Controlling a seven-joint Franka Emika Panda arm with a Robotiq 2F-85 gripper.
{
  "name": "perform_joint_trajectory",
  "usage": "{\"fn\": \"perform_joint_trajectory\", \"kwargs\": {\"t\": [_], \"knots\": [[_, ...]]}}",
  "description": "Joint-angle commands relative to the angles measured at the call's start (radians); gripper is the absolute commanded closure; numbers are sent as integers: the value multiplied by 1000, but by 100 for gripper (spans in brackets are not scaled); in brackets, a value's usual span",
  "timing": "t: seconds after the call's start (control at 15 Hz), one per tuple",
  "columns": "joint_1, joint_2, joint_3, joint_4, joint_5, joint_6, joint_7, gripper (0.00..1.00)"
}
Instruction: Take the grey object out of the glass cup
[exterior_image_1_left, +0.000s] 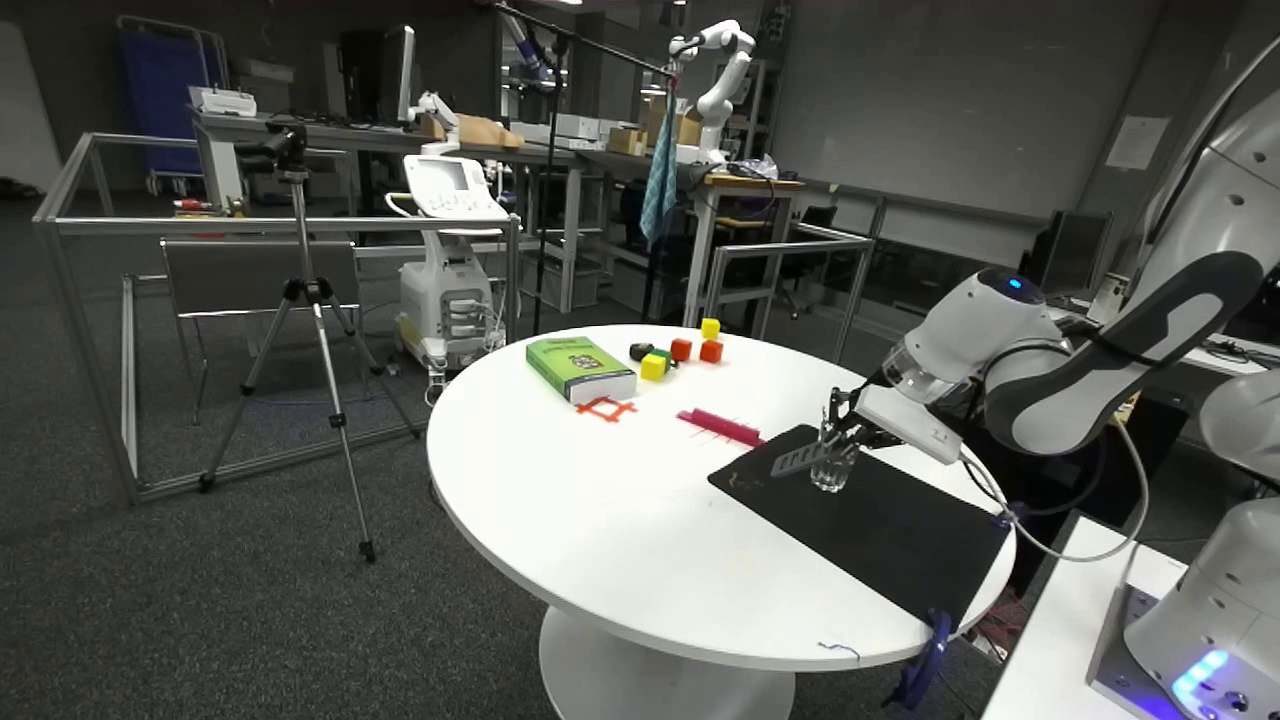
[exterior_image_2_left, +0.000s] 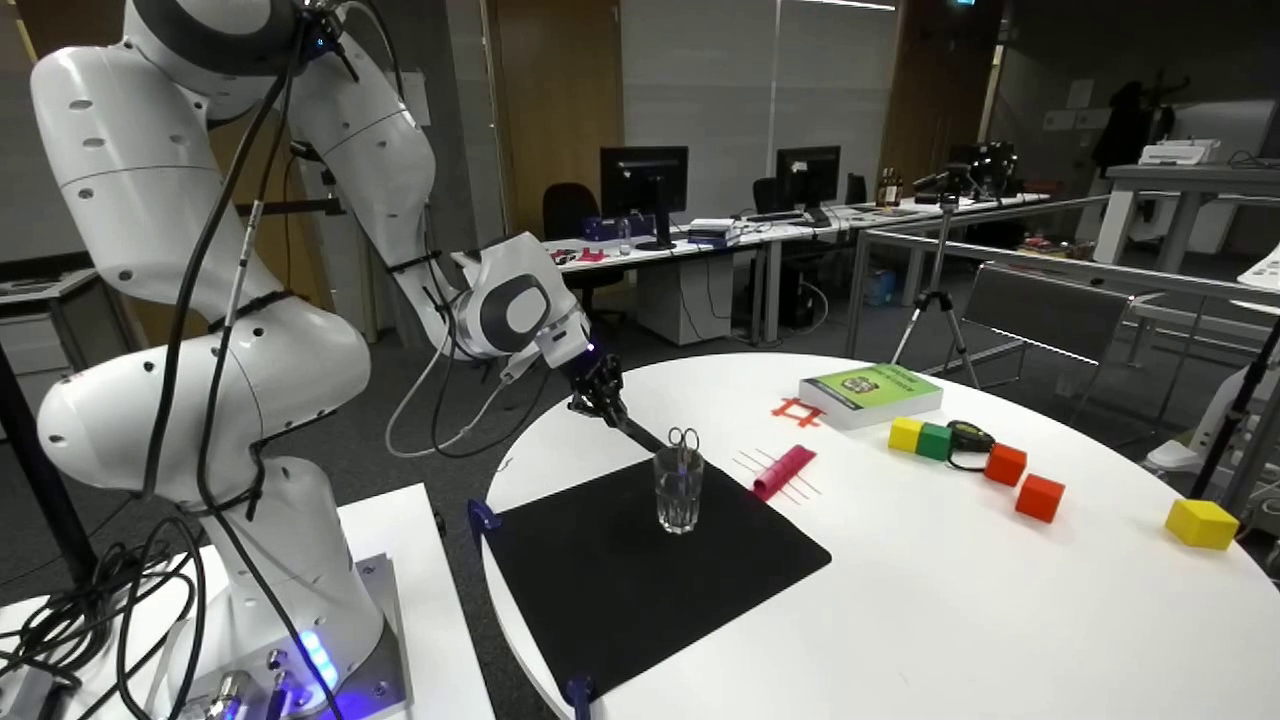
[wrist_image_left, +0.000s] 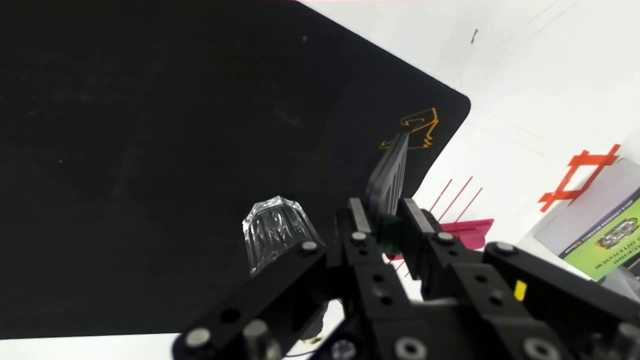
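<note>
I have the gripper closed on the grey object, its two fingers pinching it from either side so that the slotted blade juts out ahead of them. Squeezing across the thin dimension should give the pads flat faces to bear on, though I judge that so much overhang could let it swivel.

It is outside the glass cup and just beside it; in an exterior view it runs behind the glass, on the far side. Whether they touch, I can't tell. The taking-out looks done to me; moving off and letting go seem to be what's left.

The cup stands upright on the black mat with scissors in it, handles up, presumably for easy grasping. A knock could tip it, so I'd want to draw away gently. Blue clamps pin the mat to the edge of the round white table, I suppose against sliding.

As for writing, the green book lies beyond the mat; upside down in the wrist view, its cover gives me "INTERVIEW", the rest cut off or too small. An orange outline emblem marks the mat's corner, without letters I can make out.
</note>
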Motion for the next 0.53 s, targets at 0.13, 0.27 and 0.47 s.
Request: {"fn": "perform_joint_trajectory", "kwargs": {"t": [0.13, 0.27, 0.47], "knots": [[-183, -2, 177, 3, -18, 47, -4, 95], [-252, -5, 248, 10, -15, 59, -4, 95], [-363, -12, 362, 33, -5, 80, 6, 95]]}}
